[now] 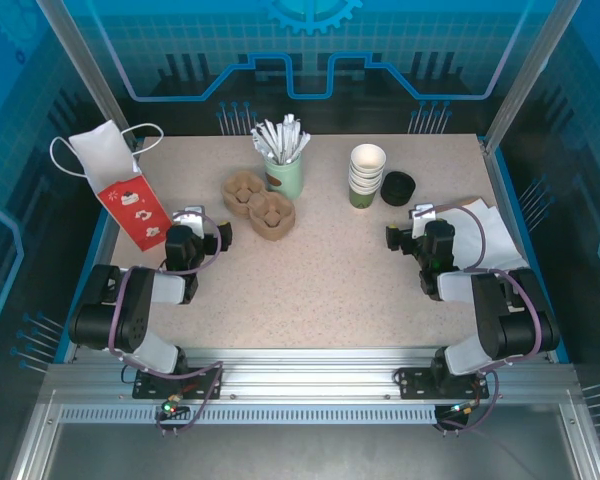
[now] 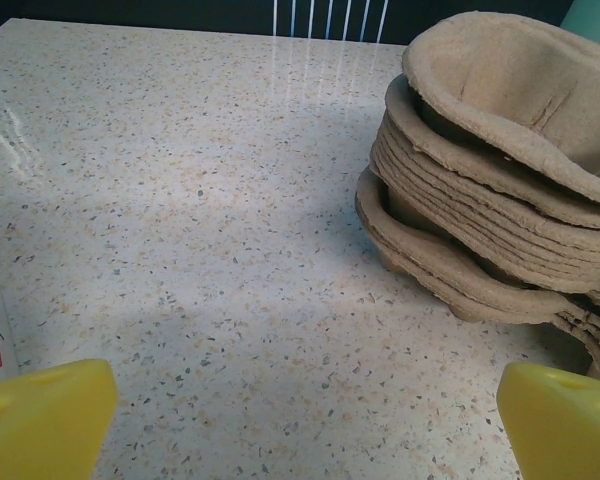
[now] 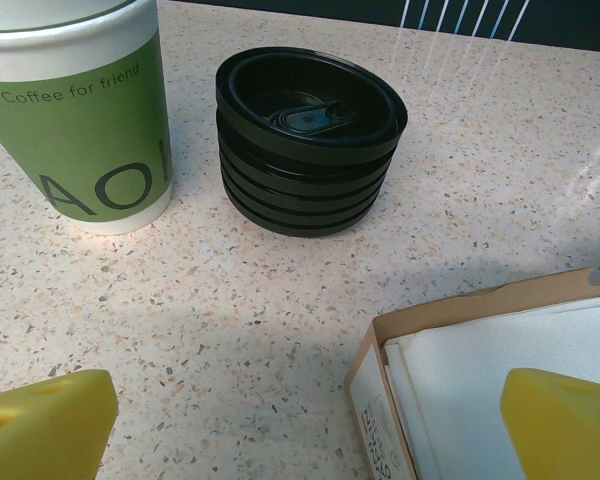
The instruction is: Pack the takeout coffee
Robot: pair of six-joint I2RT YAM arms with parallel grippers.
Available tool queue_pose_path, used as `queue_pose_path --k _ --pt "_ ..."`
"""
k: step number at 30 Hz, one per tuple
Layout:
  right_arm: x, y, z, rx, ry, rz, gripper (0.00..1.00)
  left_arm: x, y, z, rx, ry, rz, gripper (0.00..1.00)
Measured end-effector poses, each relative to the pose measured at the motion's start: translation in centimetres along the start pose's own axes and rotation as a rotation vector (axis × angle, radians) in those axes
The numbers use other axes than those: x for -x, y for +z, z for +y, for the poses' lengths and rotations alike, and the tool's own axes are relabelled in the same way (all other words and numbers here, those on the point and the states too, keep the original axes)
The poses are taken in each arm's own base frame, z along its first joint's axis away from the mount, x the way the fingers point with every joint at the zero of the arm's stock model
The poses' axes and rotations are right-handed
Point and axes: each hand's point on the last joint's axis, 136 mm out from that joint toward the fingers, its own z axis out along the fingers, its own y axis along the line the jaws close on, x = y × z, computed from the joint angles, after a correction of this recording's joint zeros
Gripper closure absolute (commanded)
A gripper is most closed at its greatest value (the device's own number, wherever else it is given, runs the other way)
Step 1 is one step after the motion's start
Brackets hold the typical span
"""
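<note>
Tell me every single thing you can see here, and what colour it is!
paper bag: one, red and white, with handles, far left side of the table
cup carriers: one stack, brown, left of centre
cup of sticks: one, pale green with white sticks, back centre
paper cups: one stack, green with white rims, back, right of centre
lids: one stack, black, just right of the paper cups
box of white sheets: one, brown, right edge
table: one, speckled beige
left gripper: one, yellow fingers, open, facing the cup carriers
right gripper: one, yellow fingers, open, facing the lids
</note>
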Motion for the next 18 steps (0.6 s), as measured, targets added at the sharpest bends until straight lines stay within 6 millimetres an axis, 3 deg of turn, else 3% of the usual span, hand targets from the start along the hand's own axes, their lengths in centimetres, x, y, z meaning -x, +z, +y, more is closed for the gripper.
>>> queue_pose_path --k 18 --pt "-0.07 -0.18 -0.11 -0.006 -0.001 0.018 0.0 -0.18 -0.3 0.56 0.034 -0.004 0.025 0.01"
